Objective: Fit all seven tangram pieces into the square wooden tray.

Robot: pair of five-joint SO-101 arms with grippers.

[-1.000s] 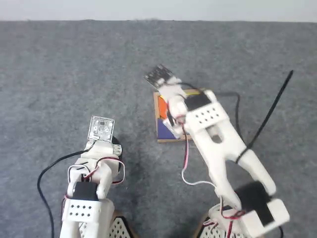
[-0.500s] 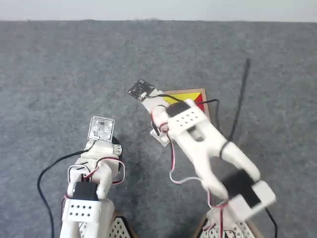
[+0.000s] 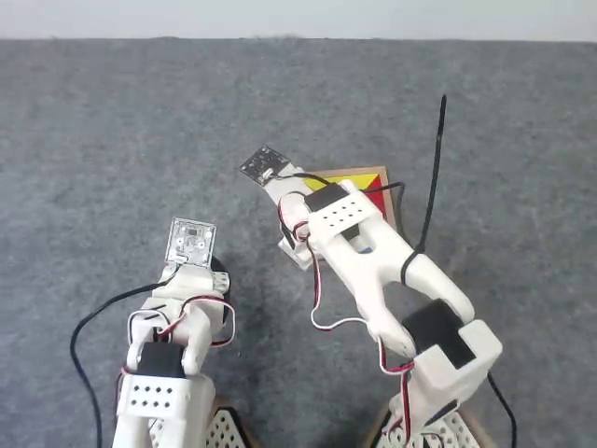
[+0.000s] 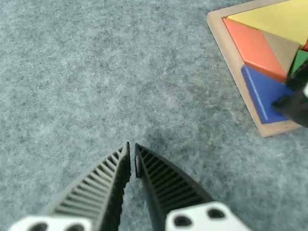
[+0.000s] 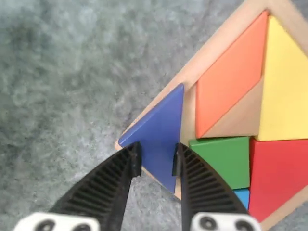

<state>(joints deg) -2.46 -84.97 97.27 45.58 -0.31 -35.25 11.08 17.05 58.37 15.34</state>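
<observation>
The blue triangle (image 5: pixel 159 130) lies over the tray's (image 3: pixel 378 175) corner at 7 o'clock in the high view. Its square corner covers the rim there, and its long edge faces the orange piece (image 5: pixel 228 82) and green piece (image 5: pixel 221 159). A strip of bare wood separates it from the orange. The right gripper (image 5: pixel 155 159) has its fingers clamped on the triangle, one on the long edge and one on a short edge. The coming move likely turns on sliding the triangle inward, toward 1 o'clock, until it clears the rim. The left gripper (image 4: pixel 132 147), almost closed on nothing, hangs over the mat (image 4: pixel 96 72) at the tray's 8 o'clock, well apart from it.
</observation>
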